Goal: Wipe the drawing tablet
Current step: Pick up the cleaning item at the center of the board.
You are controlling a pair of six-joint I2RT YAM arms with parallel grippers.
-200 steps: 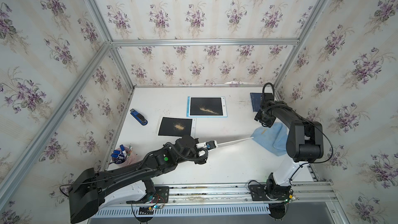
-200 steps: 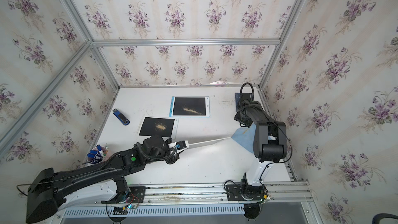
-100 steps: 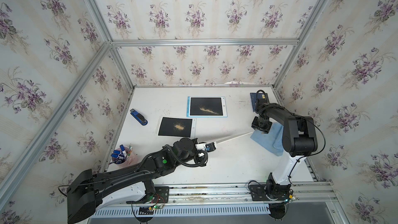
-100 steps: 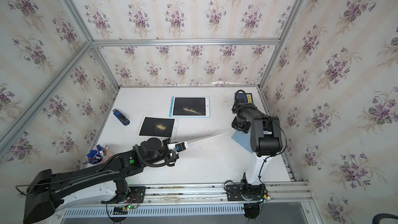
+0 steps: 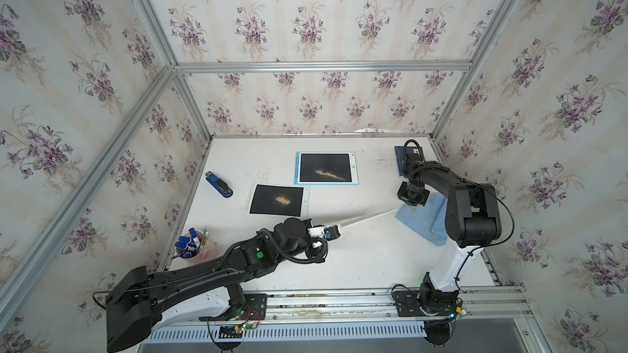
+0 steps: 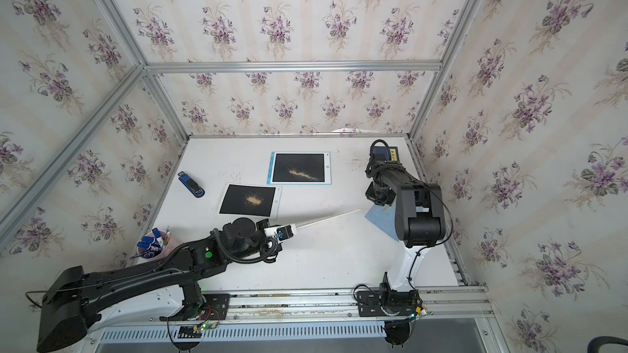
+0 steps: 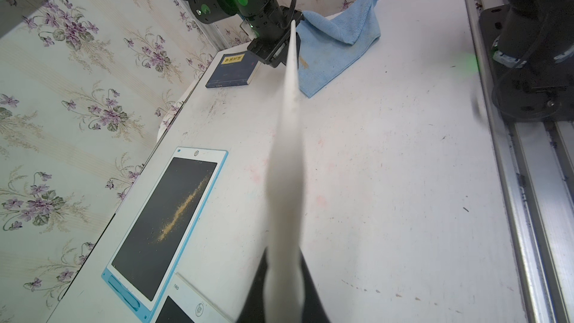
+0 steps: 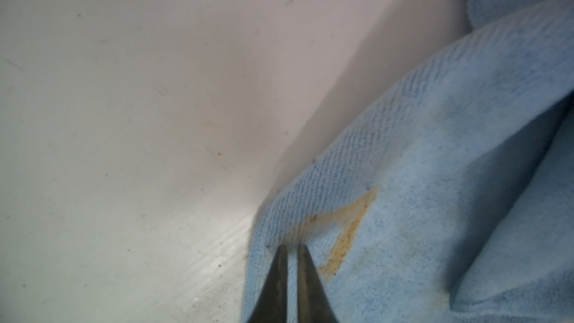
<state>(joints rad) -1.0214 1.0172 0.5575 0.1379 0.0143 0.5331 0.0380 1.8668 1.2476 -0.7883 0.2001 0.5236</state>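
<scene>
Two drawing tablets lie at mid-table, each with yellowish powder on its dark screen: a blue-framed one (image 5: 326, 168) (image 7: 164, 212) and a white-framed one (image 5: 277, 200) nearer the front. A blue cloth (image 5: 426, 219) (image 8: 435, 181) with an orange stain lies crumpled at the right. My right gripper (image 5: 412, 202) (image 8: 290, 248) points down onto the cloth's left edge, its jaws nearly together with cloth in the narrow gap. My left gripper (image 5: 334, 230) (image 7: 283, 262) is shut on a long thin white card (image 5: 368, 219), seen edge-on, whose far tip reaches the cloth's corner.
A dark blue book (image 5: 401, 161) lies at the back right, just behind the right arm. A blue stapler (image 5: 219, 184) sits at the left, and a cup of markers (image 5: 192, 246) at the front left. A metal rail (image 5: 339, 303) runs along the front edge.
My right gripper has come forward and down onto the cloth's edge, and its jaws have closed from wide apart. The cloth lies much as before. The left arm has barely moved.
</scene>
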